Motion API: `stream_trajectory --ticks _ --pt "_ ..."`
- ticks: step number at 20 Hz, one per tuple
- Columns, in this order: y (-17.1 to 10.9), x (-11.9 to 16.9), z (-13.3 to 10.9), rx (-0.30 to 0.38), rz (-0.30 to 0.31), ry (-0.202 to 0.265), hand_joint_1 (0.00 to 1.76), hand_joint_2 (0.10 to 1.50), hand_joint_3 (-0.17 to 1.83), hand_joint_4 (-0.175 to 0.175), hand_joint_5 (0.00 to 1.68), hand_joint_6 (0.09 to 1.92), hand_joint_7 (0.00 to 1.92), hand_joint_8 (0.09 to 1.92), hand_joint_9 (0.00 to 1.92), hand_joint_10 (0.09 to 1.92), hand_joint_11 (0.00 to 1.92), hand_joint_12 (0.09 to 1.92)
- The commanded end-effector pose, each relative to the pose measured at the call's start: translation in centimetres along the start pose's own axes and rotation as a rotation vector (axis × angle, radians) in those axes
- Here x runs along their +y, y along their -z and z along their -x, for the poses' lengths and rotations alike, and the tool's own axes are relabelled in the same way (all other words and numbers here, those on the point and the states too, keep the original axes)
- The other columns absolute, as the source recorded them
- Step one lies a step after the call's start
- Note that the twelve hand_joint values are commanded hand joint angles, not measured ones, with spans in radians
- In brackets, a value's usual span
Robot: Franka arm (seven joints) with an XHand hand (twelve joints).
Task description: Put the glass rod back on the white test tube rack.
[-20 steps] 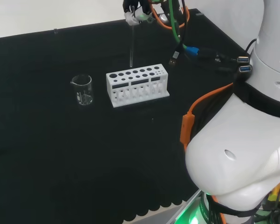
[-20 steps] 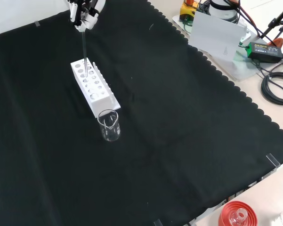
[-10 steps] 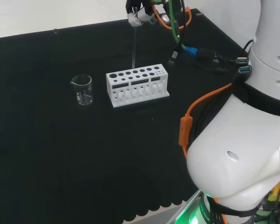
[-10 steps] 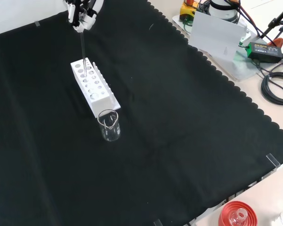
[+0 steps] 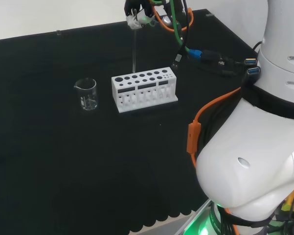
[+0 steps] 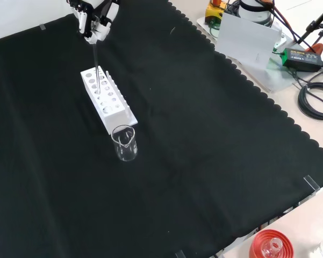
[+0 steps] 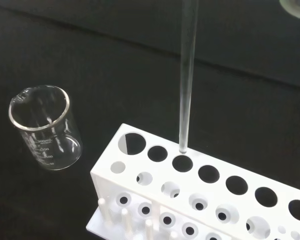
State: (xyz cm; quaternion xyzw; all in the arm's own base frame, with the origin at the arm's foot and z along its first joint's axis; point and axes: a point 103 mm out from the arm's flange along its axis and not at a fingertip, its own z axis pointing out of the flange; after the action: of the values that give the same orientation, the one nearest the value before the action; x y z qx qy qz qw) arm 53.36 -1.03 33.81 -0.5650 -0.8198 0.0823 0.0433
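Lowering the rod (image 5: 134, 46) into a hole of the rack (image 5: 145, 90) is the step in hand, and it is best done slowly and straight down. The rod is pinched at its upper end by the curled fingers of the hand (image 5: 138, 14), and it hangs nearly upright below the hand, above the bench (image 5: 49, 161). In the wrist view its lower tip is seen just at the far edge of the third large hole from the rack's beaker-side end, seemingly above the top plate and not yet inside; whether it touches the plate cannot be told. A small shift toward the hole's middle would be advisable before any descent, since a tip caught on the rim could skid or tilt the rod in the fingers. The rod should be kept vertical, so that it passes through the top plate and is met by the lower plate beneath. The fingers should be released only once the rod is judged to rest on the rack's base. The beaker (image 5: 86, 93) stands apart from the rack, well below and aside of the hand, and need not be disturbed.
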Motion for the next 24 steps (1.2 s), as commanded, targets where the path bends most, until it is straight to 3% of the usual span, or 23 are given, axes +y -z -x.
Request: stream_trajectory --ticks 1,24 --pt "0.0 0.0 0.0 0.003 0.001 0.002 1.17 1.20 -0.17 -0.175 0.99 1.03 1.57 0.60 1.78 0.35 1.67 0.78" --pt "-1.7 0.7 -0.1 0.014 -0.030 0.012 1.17 1.20 -0.17 -0.175 0.99 1.03 1.57 0.60 1.77 0.35 1.67 0.78"
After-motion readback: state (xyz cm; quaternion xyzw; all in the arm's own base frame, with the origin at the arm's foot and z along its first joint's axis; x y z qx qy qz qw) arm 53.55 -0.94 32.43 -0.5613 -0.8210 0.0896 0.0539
